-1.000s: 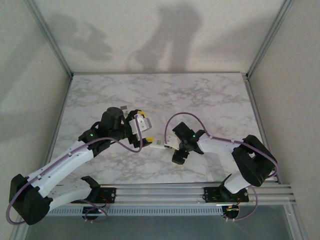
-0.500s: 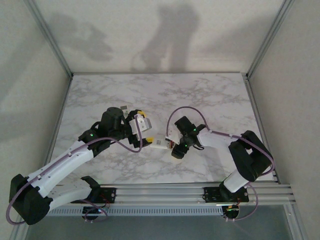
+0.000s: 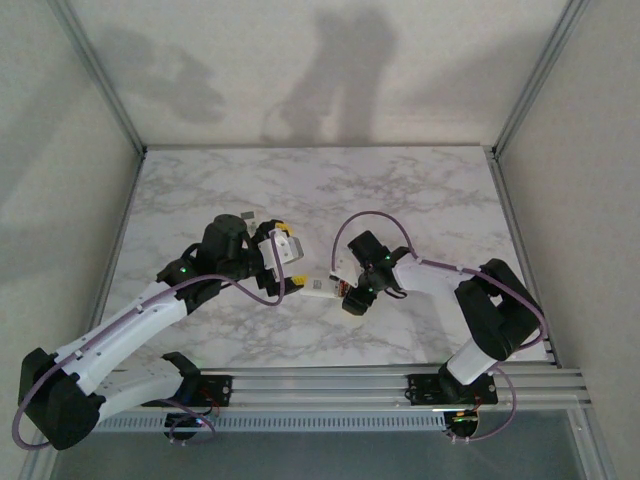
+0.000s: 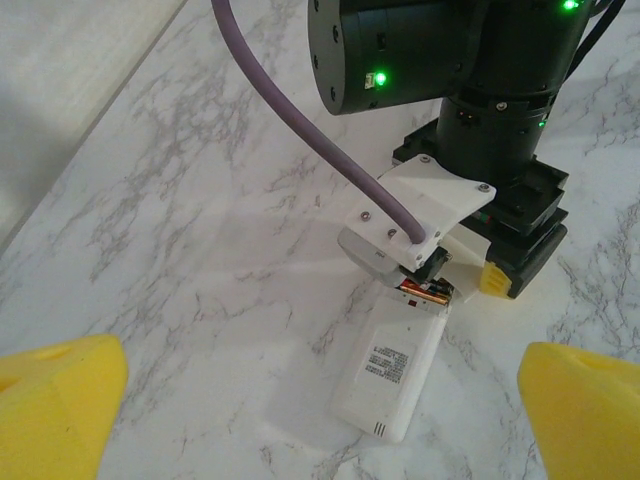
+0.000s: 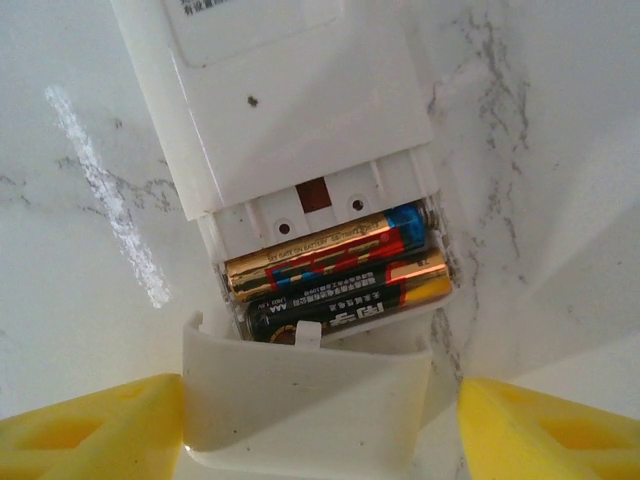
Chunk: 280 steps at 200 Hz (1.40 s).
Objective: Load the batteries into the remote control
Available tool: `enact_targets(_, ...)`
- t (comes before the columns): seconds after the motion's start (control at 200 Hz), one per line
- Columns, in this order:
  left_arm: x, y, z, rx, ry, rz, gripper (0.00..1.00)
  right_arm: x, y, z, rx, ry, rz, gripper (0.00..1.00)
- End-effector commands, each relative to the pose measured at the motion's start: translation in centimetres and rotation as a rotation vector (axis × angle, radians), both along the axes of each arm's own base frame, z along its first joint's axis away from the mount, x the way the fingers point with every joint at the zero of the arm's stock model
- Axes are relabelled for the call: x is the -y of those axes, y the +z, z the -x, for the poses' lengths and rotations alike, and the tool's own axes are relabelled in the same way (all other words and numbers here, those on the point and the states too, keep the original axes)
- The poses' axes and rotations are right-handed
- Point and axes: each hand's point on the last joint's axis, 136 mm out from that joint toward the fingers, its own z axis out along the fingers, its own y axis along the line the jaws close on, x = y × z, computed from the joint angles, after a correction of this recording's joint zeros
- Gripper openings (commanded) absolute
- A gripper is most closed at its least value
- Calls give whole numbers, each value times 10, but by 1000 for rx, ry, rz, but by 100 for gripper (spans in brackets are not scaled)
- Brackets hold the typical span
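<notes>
**Batteries (image 5: 340, 275) seated in the remote control (image 4: 392, 375)**

It lies back-up on the white marble table (image 3: 420, 190). At its recess end the right gripper (image 5: 320, 428) straddles the loose cover (image 5: 305, 400), unclenched. The left gripper (image 4: 320, 410) hovers past its other end, released. Pale walls (image 3: 300, 60) enclose everything.

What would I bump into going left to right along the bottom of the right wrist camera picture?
yellow pad → white battery cover → other yellow pad
</notes>
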Motion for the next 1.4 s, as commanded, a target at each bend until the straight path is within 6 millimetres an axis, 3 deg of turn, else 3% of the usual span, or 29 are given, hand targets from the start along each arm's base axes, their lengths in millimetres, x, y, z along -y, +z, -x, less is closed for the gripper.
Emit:
enact_targets(0.0, 2, -1, 7, -5, -30, -2, 99, -3, 2, -2, 8, 30, -1, 69)
enact_targets(0.38, 1, -3, 6, -4, -23, -7, 100, 0, 5, 3, 20, 82, 5, 61)
enact_targets(0.546, 1, -3, 6, -4, -25, -6, 100, 5, 0, 8, -8, 104, 35, 70)
enact_targets(0.656, 1, -3, 6, -6, -27, -6, 99, 7, -9, 9, -25, 99, 57, 70)
enact_targets(0.946, 1, -3, 6, -5, -26, -6, 99, 3, -14, 5, -44, 102, 66, 58)
enact_targets(1.116, 1, -2, 6, -2, -27, -6, 100, 5, -3, 5, -22, 124, 62, 54)
enact_targets(1.397, 1, -2, 6, -2, -27, -7, 99, 0, 32, 5, 97, 245, 6, 55)
